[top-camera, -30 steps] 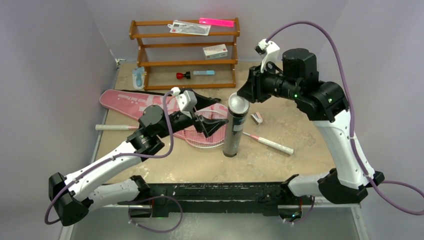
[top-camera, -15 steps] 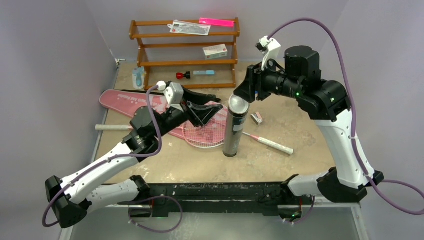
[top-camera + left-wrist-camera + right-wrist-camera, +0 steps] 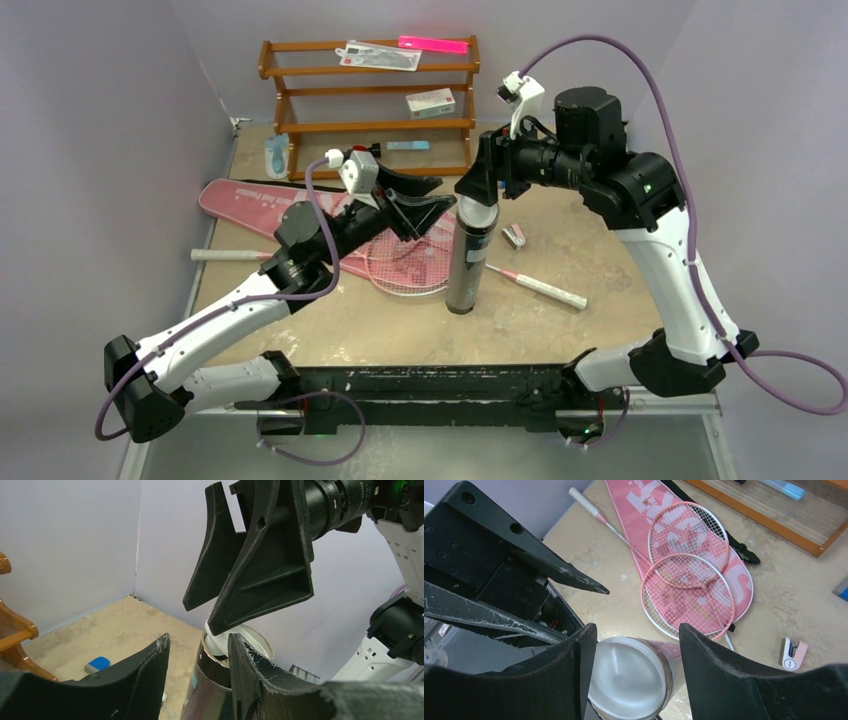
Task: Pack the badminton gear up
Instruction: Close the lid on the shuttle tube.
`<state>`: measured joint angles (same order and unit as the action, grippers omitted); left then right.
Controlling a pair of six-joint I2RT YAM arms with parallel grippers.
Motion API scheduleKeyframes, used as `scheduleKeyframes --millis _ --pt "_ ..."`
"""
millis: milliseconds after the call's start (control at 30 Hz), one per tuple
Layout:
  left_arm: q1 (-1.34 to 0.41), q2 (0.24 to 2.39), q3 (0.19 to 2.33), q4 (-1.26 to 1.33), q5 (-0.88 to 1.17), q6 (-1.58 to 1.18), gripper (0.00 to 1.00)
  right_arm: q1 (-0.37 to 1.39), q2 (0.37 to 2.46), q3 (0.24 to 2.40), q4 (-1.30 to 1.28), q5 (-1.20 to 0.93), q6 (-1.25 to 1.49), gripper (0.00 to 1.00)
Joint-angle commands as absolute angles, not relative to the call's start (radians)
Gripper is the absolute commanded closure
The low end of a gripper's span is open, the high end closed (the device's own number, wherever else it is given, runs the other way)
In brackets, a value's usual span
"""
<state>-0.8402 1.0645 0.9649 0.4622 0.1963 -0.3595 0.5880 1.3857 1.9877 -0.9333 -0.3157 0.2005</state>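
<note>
1. Black tube [image 3: 468, 262] is standing upright near the middle of the surface [image 3: 400, 335], open mouth facing up. Something whitish is showing inside the mouth, can't tell what.
2. Right end effector [image 3: 638, 630] is hovering just above the tube mouth. Its jaws are standing wide, one finger to each side of the rim, gripping nothing.
3. Left end effector [image 3: 199, 639] is sitting just left of the tube top, pointing at it. Its jaws are partly apart and nothing is clamped between them. Contact with the tube can't be told.
4. Two pink rackets [image 3: 688, 596] are lying flat just left of the tube with their heads overlapping. One head is lying on the pink bag [image 3: 255, 203], the other partly off its end.
5. One white handle [image 3: 545, 288] is sticking out right of the tube, the other [image 3: 222, 255] out toward the left edge.
6. A small pink-and-white item [image 3: 514, 236] is lying just right of the tube.
7. Wooden rack [image 3: 372, 100] is standing at the far edge, carrying a small white box [image 3: 431, 101].
</note>
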Motion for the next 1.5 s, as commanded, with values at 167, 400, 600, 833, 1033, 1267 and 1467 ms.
scheduleKeyframes --millis 167,400,600,833,1033,1267,1467 --pt "-0.844 1.086 1.013 0.515 0.185 -0.377 0.56 0.588 1.370 1.964 -0.916 -0.336 0.172 0.37" --pt "-0.842 1.091 1.011 0.520 0.186 -0.371 0.56 0.588 1.370 1.950 -0.916 -0.334 0.166 0.37" --pt "-0.842 1.096 1.008 0.519 0.200 -0.367 0.56 0.588 1.363 1.945 -0.917 -0.333 0.165 0.39" --pt "-0.843 1.101 1.001 0.516 0.212 -0.359 0.56 0.588 1.359 1.946 -0.926 -0.327 0.163 0.40" --pt "-0.842 1.100 0.996 0.514 0.216 -0.353 0.56 0.588 1.345 1.911 -0.915 -0.325 0.167 0.43" --pt "-0.842 1.094 0.991 0.506 0.218 -0.349 0.55 0.588 1.339 1.904 -0.904 -0.320 0.172 0.41" --pt "-0.843 1.082 0.987 0.505 0.213 -0.343 0.55 0.588 1.346 1.950 -0.884 -0.315 0.211 0.37"
